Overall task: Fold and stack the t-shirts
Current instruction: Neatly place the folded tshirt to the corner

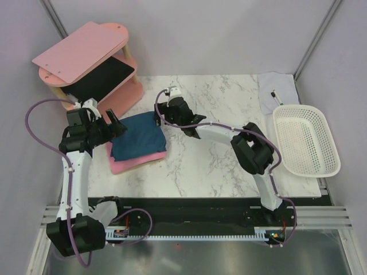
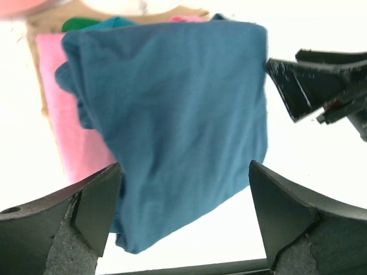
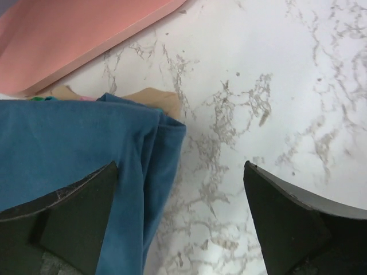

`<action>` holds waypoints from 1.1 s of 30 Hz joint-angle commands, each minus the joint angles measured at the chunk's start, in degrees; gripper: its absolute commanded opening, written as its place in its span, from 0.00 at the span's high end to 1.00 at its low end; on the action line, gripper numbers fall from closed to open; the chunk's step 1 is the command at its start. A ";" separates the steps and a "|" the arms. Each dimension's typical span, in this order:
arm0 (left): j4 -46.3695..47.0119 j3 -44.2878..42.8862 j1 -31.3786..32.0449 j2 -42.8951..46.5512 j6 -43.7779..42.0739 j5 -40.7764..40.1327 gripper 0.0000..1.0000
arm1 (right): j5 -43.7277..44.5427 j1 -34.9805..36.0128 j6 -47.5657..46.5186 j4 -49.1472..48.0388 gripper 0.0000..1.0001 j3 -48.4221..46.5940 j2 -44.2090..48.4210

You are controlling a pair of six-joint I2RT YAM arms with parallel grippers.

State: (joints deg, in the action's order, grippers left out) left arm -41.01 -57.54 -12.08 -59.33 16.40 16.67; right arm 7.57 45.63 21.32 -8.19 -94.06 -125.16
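Gaping wide, the left claw holds nothing. In its own wrist view its two dark fingers frame the folded teal-blue t-shirt, and whether either tip touches the cloth cannot be told. The right claw is spread just as far and grips nothing. One of its fingers sits over the shirt's doubled edge, the other over bare marble worktop. From overhead the two claws face each other across the shirt. The left one is close in front of the pink shelf, the right one at the shirt's corner farther out from that shelf.

The teal-blue t-shirt lies flat just in front of the shelf, folded to a nearly square packet. It rests on the pink t-shirt, which shows only as a strip along the side away from the shelf and beside the left claw. The packet's slightly longer axis runs along the shelf's front, from one claw toward the other, a little skewed. Folding hides sleeves and collar, so which way the neck points cannot be made out.

A tan patch peeks from under the shirts on the shelf side, and what it is cannot be told. In the left wrist view the worktop is washed out to white, and the right claw is cut off by the picture's edge. The right wrist view shows only a pink corner of the shelf.
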 commanded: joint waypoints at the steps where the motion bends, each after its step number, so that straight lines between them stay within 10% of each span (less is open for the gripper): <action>1: 3.13 -1.35 0.12 2.29 -0.41 7.65 0.08 | 6.21 0.16 -1.10 -6.05 0.02 6.51 11.77; 5: 6.38 2.24 0.30 1.15 3.00 14.35 0.98 | 6.84 0.08 -0.76 -5.97 0.02 9.77 14.51; 17: 26.25 23.78 0.39 3.26 22.35 29.39 0.98 | -2.89 0.08 2.67 -4.21 0.02 3.82 8.02; 33: 14.56 17.82 -0.05 -8.86 15.86 11.55 0.98 | -15.92 0.87 4.52 -5.43 0.02 -3.32 2.29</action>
State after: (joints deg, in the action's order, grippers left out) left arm -23.53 -35.14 -11.75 -66.13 35.75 34.48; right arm -5.10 46.28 25.28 -11.64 -94.96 -123.52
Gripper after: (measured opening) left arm 0.025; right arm 0.982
